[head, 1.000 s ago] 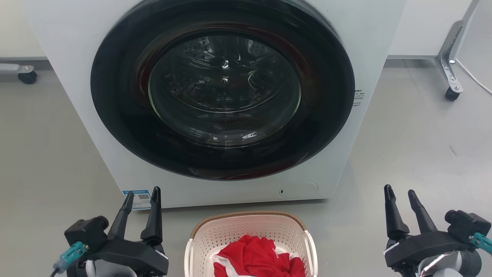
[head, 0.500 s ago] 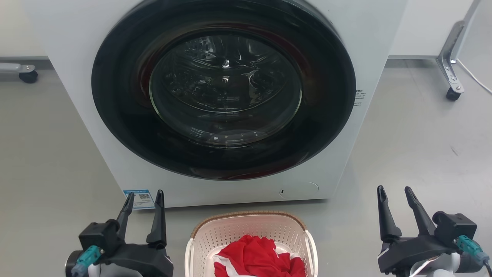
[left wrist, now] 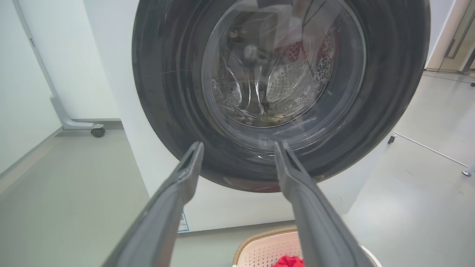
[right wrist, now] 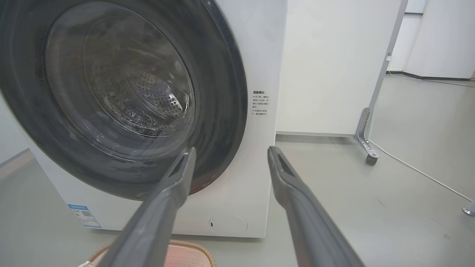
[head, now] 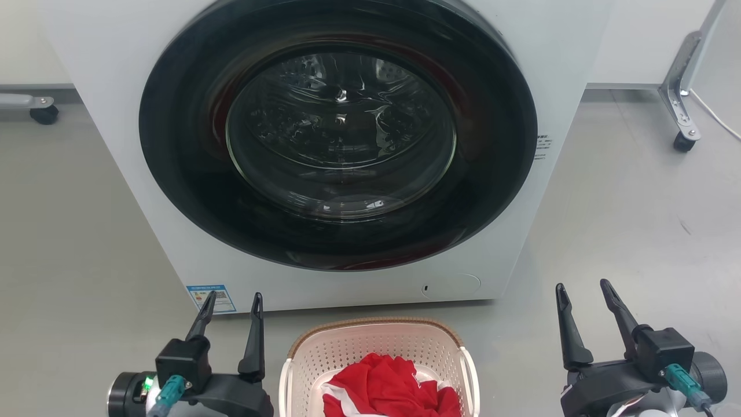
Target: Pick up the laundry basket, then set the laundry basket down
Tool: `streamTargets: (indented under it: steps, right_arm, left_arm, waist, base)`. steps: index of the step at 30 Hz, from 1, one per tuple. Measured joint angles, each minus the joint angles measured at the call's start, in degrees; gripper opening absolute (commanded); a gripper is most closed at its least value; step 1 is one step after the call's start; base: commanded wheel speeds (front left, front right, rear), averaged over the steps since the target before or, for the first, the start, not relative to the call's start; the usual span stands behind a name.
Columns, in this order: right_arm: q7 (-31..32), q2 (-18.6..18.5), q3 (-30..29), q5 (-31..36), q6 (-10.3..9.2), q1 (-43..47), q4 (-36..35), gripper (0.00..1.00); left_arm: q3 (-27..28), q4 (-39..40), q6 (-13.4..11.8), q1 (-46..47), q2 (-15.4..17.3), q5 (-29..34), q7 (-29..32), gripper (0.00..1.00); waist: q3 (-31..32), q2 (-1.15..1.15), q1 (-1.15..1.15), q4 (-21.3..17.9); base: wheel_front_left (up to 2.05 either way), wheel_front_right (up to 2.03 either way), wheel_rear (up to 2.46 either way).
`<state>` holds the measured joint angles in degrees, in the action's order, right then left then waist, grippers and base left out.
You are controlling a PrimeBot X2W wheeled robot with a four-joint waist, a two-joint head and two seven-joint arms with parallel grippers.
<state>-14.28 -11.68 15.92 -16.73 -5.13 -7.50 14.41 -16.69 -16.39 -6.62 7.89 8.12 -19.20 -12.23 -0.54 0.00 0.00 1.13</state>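
The laundry basket (head: 341, 347), cream perforated plastic with a brown woven-look rim, stands on the floor at the bottom centre of the head view, with red cloth (head: 388, 385) inside. Its rim also shows at the bottom of the left wrist view as the basket (left wrist: 259, 248) and of the right wrist view as the basket (right wrist: 185, 256). My left gripper (head: 233, 300) is open, left of the basket and apart from it. My right gripper (head: 582, 286) is open, further off to the basket's right. Neither holds anything.
A white front-loading washing machine (head: 116, 116) with its dark round door (head: 338, 133) shut stands right behind the basket. Wheeled frame legs stand at the far right (head: 683, 136) and far left (head: 40, 113). A white cable (head: 715, 116) lies on the grey floor.
Both grippers have shifted inward toward the basket and rolled about their wrists. The basket and washing machine have stayed put.
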Motion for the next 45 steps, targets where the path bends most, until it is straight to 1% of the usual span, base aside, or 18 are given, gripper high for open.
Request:
streamTargets:
  steps: [2,16,19,29,31,37,45]
  right_arm:
    - [0.0,0.0,0.1,0.6,-0.33,0.0,0.3,1.00]
    - [0.0,0.1,-0.4,0.6,-0.32,0.0,1.2,1.00]
    - [0.0,0.2,-0.4,0.6,0.10,0.0,1.4,1.00]
    - [0.0,0.4,-0.6,0.6,0.30,0.0,1.6,1.00]
    - [0.0,0.5,-0.6,0.6,0.60,0.0,1.5,1.00]
    - [0.0,0.5,-0.5,0.6,0.62,-0.2,1.2,1.00]
    - [0.0,1.0,-0.1,0.6,0.85,-2.8,0.9,1.00]
  left_arm:
    - [-0.1,-0.3,0.0,0.0,-0.1,1.1,0.0,1.00]
    - [0.8,-1.1,-0.4,0.0,-0.8,1.1,0.4,1.00]
    - [0.9,-1.2,-0.4,0.0,-0.9,1.1,0.5,1.00]
    - [0.9,-1.1,-0.5,0.0,-0.9,1.2,0.6,1.00]
    - [1.0,-0.9,-0.5,0.1,-0.9,1.2,0.6,1.00]
    - [0.9,-0.2,-0.5,0.6,-1.0,1.3,1.0,1.00]
    - [0.8,0.6,-0.4,2.6,-1.5,1.2,1.6,1.00]
  waist:
    - [0.0,0.00,0.00,0.0]
    - [0.1,0.00,0.00,0.2]
    - [0.1,0.00,0.00,0.2]
    - [-0.4,0.00,0.00,0.3]
    - [-0.8,0.00,0.00,0.2]
    - [-2.9,0.00,0.00,0.2]
    - [-7.6,0.00,0.00,0.2]
  base:
    - [0.00,0.00,0.00]
    - [0.00,0.00,0.00]
    - [0.00,0.00,0.00]
    - [0.00,0.00,0.00]
    - [0.00,0.00,0.00]
    - [0.00,0.00,0.00]
    - [0.00,0.00,0.00]
